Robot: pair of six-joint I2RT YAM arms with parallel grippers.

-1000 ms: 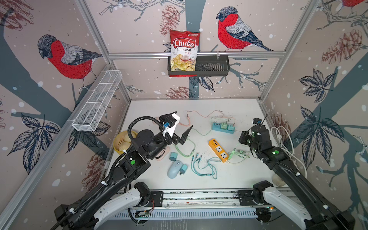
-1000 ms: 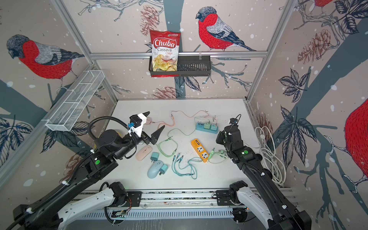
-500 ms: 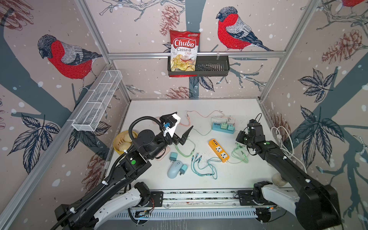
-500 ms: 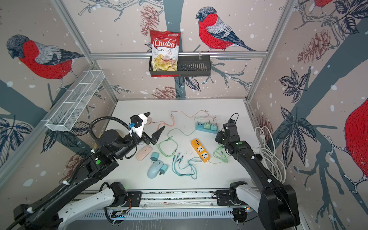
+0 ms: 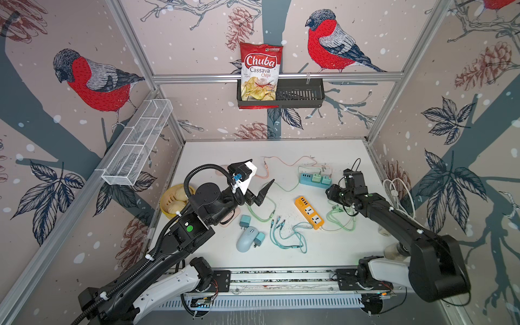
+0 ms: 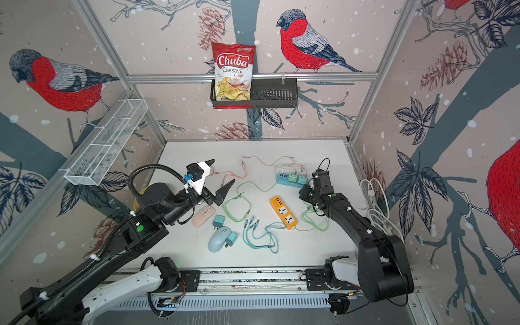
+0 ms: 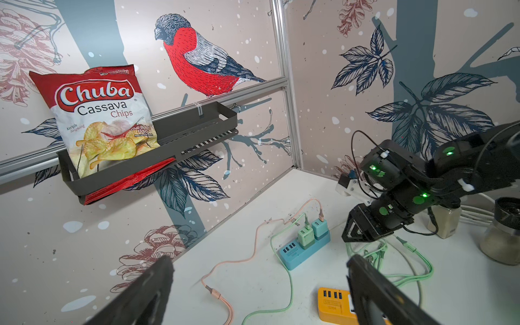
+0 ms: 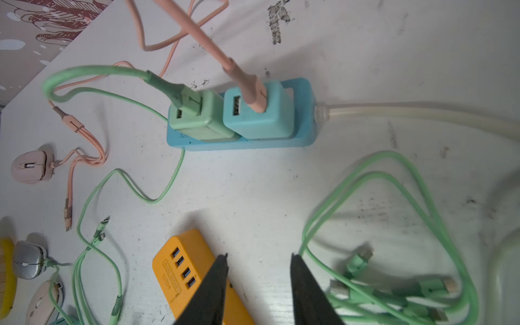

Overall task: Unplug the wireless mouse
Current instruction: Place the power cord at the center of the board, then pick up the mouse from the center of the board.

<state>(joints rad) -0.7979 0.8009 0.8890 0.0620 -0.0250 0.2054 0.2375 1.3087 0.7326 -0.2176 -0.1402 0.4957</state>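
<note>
Right jaws have parted, dropping the green cables [image 8: 357, 266]; that arm reaches low over the tabletop [image 5: 337, 253] beside the orange strip [image 5: 309, 209]. Left jaws hover spread wide, arm bent upward. Beyond them lies the pink mouse [image 8: 28, 166], pink cable [image 8: 247, 81] attached.

Black left arm [image 5: 209, 198] and right arm [image 5: 394, 216]; white base links [image 5: 168, 284], green dots [image 5: 189, 228], ribbed hose [image 5: 197, 169].

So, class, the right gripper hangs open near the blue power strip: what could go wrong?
The green adapter and teal adapter sit touching on the blue power strip, so the right gripper may catch the wrong one. Nothing holds the strip; pulling could drag it. The loose green cable beside it could snag.
</note>
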